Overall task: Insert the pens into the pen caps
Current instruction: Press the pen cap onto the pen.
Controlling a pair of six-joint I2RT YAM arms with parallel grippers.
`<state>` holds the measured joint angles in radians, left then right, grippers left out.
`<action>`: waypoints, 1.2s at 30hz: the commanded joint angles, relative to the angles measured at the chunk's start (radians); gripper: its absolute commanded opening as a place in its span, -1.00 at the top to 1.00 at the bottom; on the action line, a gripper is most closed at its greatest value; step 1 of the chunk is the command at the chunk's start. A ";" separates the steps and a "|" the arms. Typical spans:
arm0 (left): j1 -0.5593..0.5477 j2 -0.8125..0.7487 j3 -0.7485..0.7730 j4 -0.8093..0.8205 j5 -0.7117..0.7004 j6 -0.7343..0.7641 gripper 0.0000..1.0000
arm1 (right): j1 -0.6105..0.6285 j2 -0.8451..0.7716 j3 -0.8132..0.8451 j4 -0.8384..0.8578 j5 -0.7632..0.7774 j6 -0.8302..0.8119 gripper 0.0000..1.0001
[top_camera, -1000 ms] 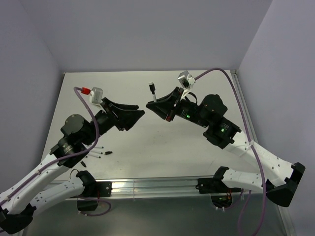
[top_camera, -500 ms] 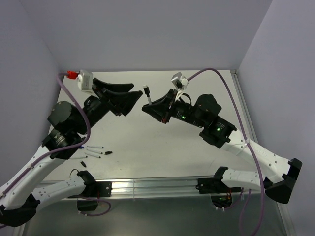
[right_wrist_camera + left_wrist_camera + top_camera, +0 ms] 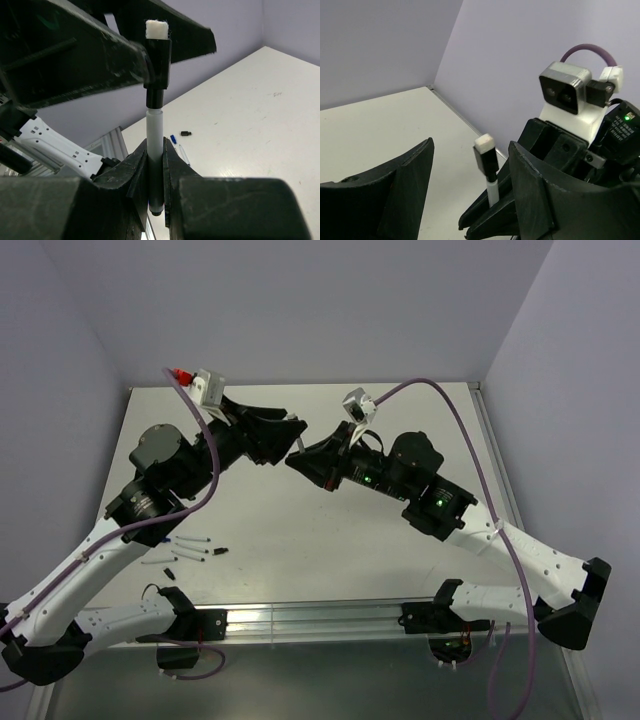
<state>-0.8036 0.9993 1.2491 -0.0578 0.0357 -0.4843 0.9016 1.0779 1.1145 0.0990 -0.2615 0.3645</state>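
My right gripper point(image 3: 155, 146) is shut on a white-barrelled pen point(image 3: 154, 132) and holds it upright. A black pen cap point(image 3: 158, 62) with a white end sits on the pen's top. My left gripper point(image 3: 471, 146) is open, one jaw on each side of that cap point(image 3: 486, 160) without touching it. In the top view both grippers meet above mid-table, the left point(image 3: 287, 436) just above the right point(image 3: 303, 460), and they partly hide the held pen. Other pens point(image 3: 191, 540) and a loose black cap point(image 3: 220, 551) lie near the left arm.
A blue-tipped pen point(image 3: 178, 146) and a small black cap point(image 3: 186, 133) lie on the white table point(image 3: 330, 540) below the grippers. Purple walls close the back and sides. A metal rail point(image 3: 300, 618) runs along the near edge.
My left arm has swung up and right, and its open jaws now flank the cap of the held pen. My right gripper has shifted slightly left with the pen.
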 commanded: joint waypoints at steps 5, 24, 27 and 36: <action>0.006 0.013 0.064 0.016 0.018 -0.008 -0.25 | 0.022 0.013 0.062 0.004 0.050 -0.032 1.00; 0.012 0.032 0.076 -0.002 0.047 -0.023 0.46 | 0.029 0.017 0.071 -0.016 0.070 -0.047 1.00; 0.012 0.036 0.075 -0.008 0.059 -0.023 0.78 | 0.030 0.019 0.073 -0.016 0.071 -0.047 1.00; 0.011 0.019 0.023 0.022 0.136 -0.049 0.99 | 0.030 0.016 0.079 -0.021 0.093 -0.053 1.00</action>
<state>-0.7929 1.0317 1.2827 -0.0765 0.1158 -0.5175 0.9222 1.0996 1.1343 0.0559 -0.1940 0.3309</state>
